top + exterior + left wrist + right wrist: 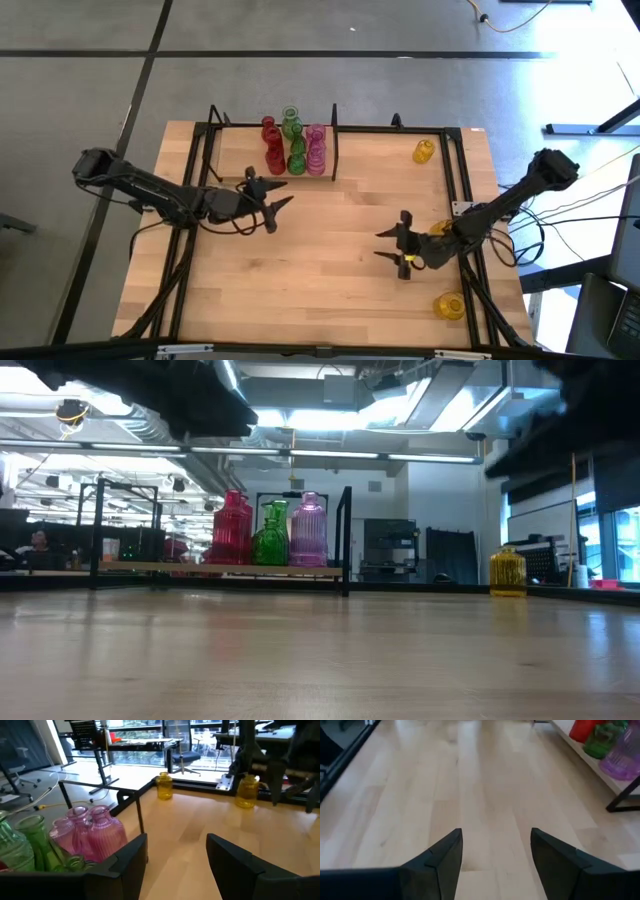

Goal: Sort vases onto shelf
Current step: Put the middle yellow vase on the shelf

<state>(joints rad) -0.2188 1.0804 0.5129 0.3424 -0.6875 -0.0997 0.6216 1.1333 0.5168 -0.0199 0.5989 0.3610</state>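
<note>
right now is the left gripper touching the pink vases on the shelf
Apart. The high view shows bare wood between the left gripper and the pink vases; the left wrist view shows its open fingers empty.

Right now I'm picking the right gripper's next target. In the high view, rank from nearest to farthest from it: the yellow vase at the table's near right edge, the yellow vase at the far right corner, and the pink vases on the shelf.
From the right gripper, open over bare table:
1. Near-edge yellow vase, at the right rail.
2. Far-corner yellow vase.
3. Pink vases, on the shelf by its divider.
</note>
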